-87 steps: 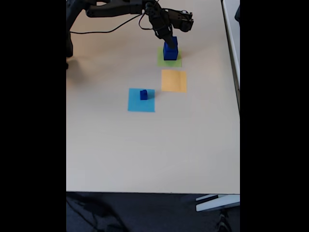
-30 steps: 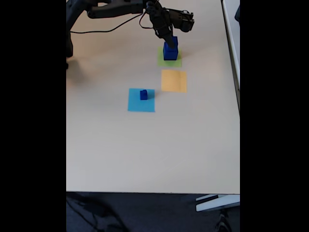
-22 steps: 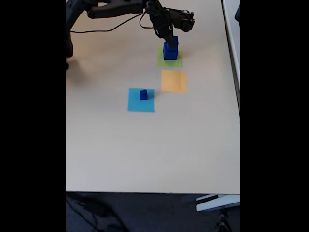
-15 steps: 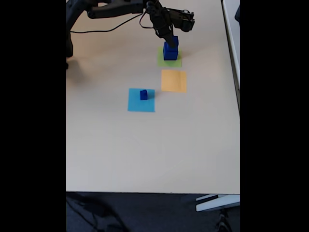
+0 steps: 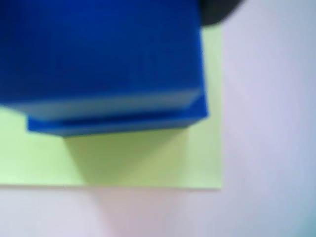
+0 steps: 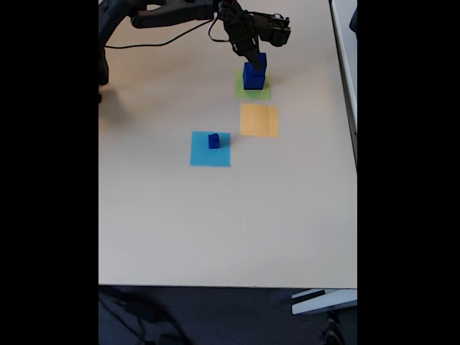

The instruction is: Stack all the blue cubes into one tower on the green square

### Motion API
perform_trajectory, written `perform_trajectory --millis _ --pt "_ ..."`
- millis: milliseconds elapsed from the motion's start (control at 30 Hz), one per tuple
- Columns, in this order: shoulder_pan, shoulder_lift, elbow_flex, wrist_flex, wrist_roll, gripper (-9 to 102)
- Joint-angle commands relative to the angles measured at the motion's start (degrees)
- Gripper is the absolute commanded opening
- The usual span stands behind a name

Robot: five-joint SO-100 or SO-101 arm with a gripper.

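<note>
In the fixed view two dark blue cubes form a tower [image 6: 253, 74] on the green square [image 6: 264, 93] at the back of the table. My gripper [image 6: 254, 60] reaches down from the black arm and sits around the upper cube [image 6: 256, 62]; I cannot see how its jaws stand. A small blue cube [image 6: 213, 141] rests on the light blue square [image 6: 210, 154]. In the wrist view the upper cube [image 5: 98, 49] looms close and blurred above the lower cube's edge [image 5: 118, 124], with the green square [image 5: 128, 163] beneath and a dark finger [image 5: 217, 10] at the top right.
An orange square [image 6: 259, 120] lies just in front of the green one. A black cable [image 6: 154, 45] runs across the back left. The beige table [image 6: 230, 223] ends at a front edge with dark floor below.
The gripper and upper cube have barely moved in the fixed view; otherwise nothing has moved. The small cube stays on the light blue square.
</note>
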Motion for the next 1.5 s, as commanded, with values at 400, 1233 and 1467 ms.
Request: perform_trajectory --millis 400,1233,1467 --pt "-0.35 1.32 -3.6 0.62 0.26 18" --pt "-0.35 1.14 -5.62 0.97 -0.53 26" --pt "-0.35 0.0 -10.55 2.99 -1.49 26"
